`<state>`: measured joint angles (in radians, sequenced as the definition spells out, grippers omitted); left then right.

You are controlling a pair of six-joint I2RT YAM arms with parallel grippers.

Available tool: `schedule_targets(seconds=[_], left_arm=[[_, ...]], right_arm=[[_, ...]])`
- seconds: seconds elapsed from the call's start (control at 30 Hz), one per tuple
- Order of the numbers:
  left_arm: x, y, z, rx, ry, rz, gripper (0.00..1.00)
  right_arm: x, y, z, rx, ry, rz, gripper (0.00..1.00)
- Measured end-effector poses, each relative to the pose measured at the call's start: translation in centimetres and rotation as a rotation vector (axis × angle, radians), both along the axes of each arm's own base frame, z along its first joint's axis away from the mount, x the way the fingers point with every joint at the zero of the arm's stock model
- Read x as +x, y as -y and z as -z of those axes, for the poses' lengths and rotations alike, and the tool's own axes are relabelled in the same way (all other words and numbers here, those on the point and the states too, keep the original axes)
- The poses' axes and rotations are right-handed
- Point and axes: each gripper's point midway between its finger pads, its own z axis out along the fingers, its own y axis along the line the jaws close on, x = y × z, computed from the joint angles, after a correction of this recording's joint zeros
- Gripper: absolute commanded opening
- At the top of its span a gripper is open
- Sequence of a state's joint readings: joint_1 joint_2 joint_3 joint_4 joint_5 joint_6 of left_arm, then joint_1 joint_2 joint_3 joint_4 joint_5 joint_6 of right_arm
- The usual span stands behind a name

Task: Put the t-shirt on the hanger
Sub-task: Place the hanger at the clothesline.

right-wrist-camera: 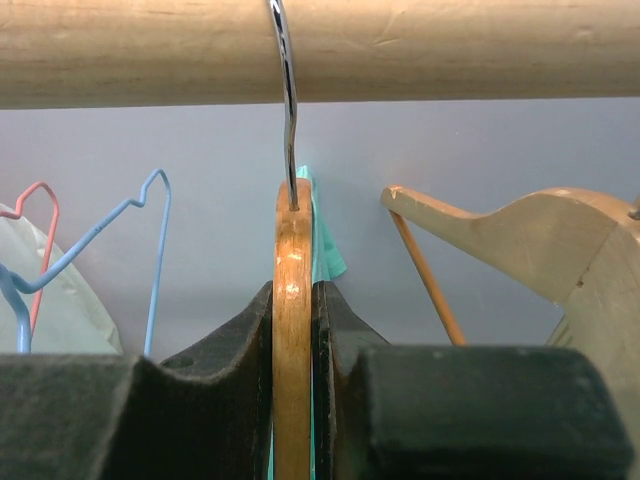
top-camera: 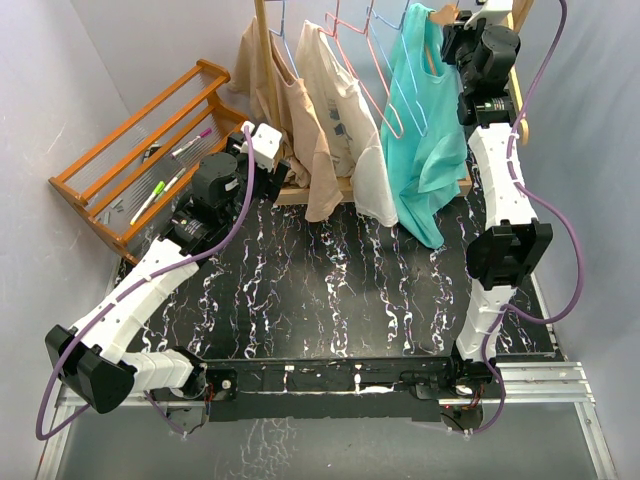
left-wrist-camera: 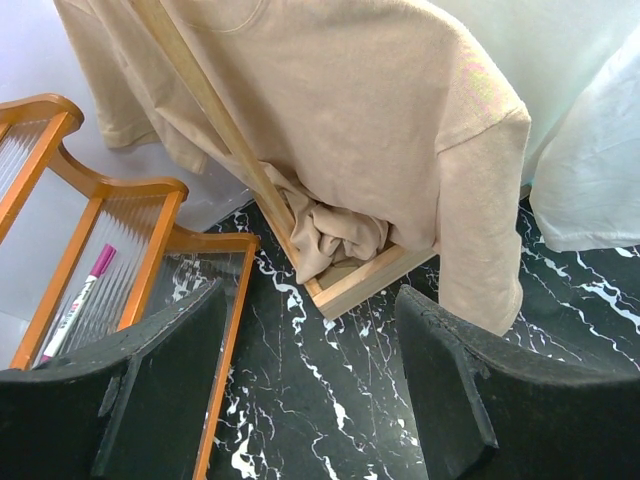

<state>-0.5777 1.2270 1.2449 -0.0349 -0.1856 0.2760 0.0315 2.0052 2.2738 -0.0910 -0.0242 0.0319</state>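
Note:
The teal t-shirt [top-camera: 425, 130] hangs from the wooden hanger [top-camera: 441, 16] at the right end of the clothes rail. In the right wrist view the hanger [right-wrist-camera: 293, 340] shows edge-on; its metal hook [right-wrist-camera: 287, 90] goes over the wooden rail [right-wrist-camera: 420, 50], and a strip of teal cloth [right-wrist-camera: 322, 250] lies against it. My right gripper [top-camera: 463, 42] [right-wrist-camera: 293, 300] is shut on the hanger's top, just below the hook. My left gripper [top-camera: 268, 175] [left-wrist-camera: 310, 310] is open and empty, well above the black marbled table near the rack's base.
Beige shirts [top-camera: 335, 110] [left-wrist-camera: 350, 120] and pink and blue wire hangers [top-camera: 352, 35] [right-wrist-camera: 120, 215] hang left of the t-shirt. A second pale wooden hanger [right-wrist-camera: 520, 240] hangs to the right. An orange slatted rack [top-camera: 130, 150] [left-wrist-camera: 110, 250] with markers stands at the left. The clothes rack's wooden base [left-wrist-camera: 370, 275] lies ahead of the left gripper.

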Motion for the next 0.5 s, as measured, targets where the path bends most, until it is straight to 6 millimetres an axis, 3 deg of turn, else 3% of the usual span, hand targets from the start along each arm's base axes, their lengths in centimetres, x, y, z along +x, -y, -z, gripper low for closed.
schedule_targets(seconds=[0.23,0.4,0.5], left_arm=[[0.0,0.0,0.1,0.0,-0.002,0.003,0.67],[0.0,0.1,0.1,-0.003,-0.004,0.005,0.67],[-0.1,0.2,0.1,-0.007,-0.005,0.008,0.67]], right_arm=[[-0.6,0.0,0.2,0.002,0.018,-0.002,0.11],[-1.8,0.0,0.2,0.001,0.03,-0.005,0.25],[-2.5,-0.1,0.2,-0.003,0.022,-0.015,0.39]])
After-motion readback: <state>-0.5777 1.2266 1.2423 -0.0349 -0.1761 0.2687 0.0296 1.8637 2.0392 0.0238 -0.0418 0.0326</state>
